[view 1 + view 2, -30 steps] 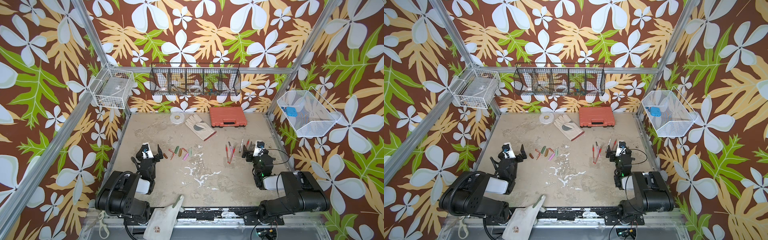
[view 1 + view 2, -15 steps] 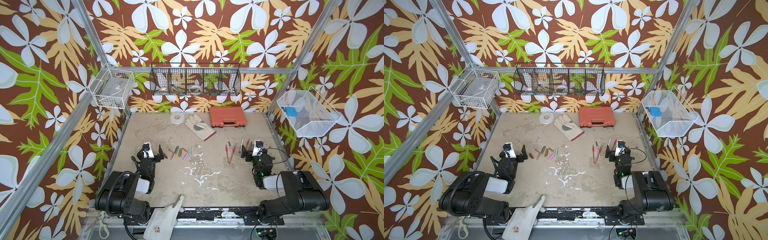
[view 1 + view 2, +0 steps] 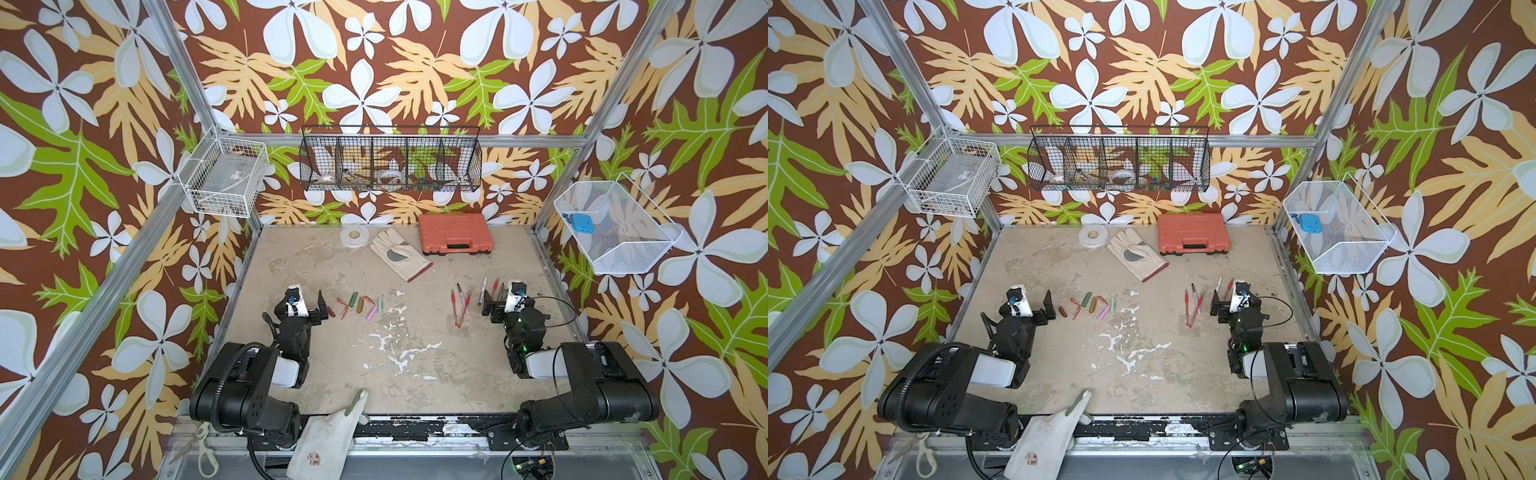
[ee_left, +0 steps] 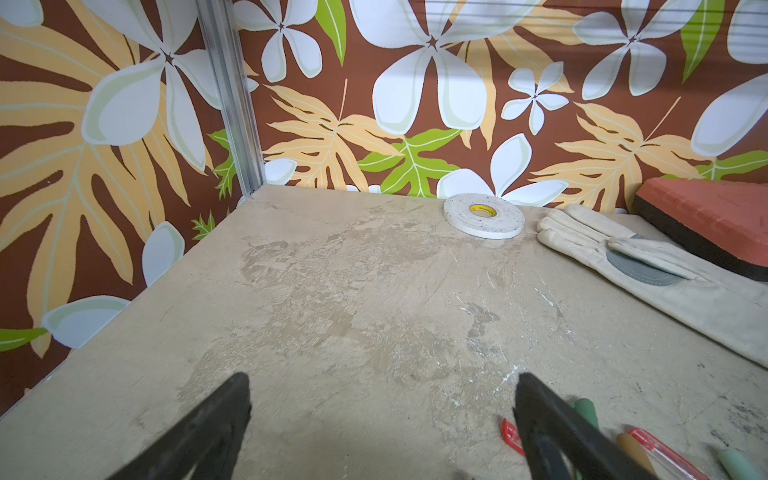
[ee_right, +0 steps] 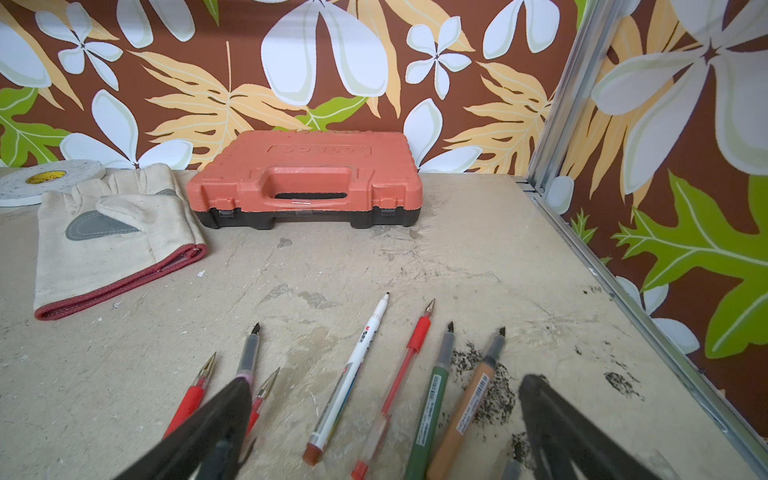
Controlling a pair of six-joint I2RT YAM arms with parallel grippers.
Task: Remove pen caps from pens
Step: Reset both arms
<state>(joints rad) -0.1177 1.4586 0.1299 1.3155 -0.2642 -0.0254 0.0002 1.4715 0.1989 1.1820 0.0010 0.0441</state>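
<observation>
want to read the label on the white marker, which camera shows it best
The right wrist view: the white marker lies close, whole, uncapped, with its printing visible. In both top views it is only a tiny pale sliver. The left wrist view does not show it.

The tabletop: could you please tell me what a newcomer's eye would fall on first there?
The orange tool case at the far back stands out first, with a pale work glove beside it. Nearer the arms, a row of coloured pen caps lies by the open left gripper, and uncapped pens fan out under the open right gripper.
</observation>
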